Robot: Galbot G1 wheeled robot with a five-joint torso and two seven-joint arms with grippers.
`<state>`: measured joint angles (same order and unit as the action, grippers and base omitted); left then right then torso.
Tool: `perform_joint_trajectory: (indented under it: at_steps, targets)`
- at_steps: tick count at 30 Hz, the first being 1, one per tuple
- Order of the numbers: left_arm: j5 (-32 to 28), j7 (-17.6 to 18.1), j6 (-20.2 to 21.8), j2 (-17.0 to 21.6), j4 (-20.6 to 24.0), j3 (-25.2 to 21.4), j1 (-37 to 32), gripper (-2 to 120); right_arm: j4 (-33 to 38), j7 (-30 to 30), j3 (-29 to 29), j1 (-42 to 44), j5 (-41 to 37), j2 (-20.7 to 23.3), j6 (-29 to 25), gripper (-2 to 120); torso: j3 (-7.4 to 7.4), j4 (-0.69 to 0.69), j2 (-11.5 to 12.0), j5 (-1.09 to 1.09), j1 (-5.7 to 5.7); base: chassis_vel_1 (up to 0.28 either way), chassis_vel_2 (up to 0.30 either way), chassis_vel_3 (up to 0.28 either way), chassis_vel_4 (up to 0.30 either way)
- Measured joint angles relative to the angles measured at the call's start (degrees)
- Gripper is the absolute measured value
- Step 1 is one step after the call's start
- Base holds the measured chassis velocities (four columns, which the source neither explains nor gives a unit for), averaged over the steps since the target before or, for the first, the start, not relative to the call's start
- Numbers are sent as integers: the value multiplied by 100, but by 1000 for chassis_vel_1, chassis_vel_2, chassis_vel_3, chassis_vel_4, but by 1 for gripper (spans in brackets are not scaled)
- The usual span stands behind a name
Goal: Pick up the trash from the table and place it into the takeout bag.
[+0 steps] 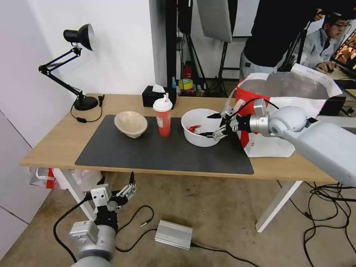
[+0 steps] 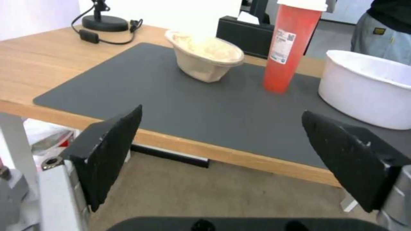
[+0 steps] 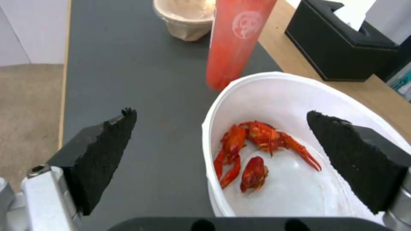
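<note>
Parked low before the table's near edge, my left gripper (image 1: 118, 186) gapes empty; my right gripper (image 1: 213, 126), wide open, straddles the round white plastic bowl's (image 1: 196, 139) rim nearest that same table edge.

A black desk lamp (image 1: 79, 66) stands at ten o'clock, its cord (image 1: 86, 118) trailing beside its base. A black tissue box (image 1: 152, 97) sits at twelve o'clock, with a yellow tape roll (image 1: 185, 84) just behind. On the floor at six o'clock lies a silver power brick (image 1: 173, 234).
</note>
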<state>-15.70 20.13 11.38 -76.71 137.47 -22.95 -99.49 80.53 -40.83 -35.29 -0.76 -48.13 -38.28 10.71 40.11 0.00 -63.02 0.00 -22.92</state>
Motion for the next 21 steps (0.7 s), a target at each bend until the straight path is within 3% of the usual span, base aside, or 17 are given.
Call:
perform_joint_trajectory:
  at_steps: [21]
  targets:
    - [-10,2,-15,-2,-35,17,42,100,-97,-76,-873,-720,-294,-11,196,100,0,1,0,-1,0,0,0,0,0]
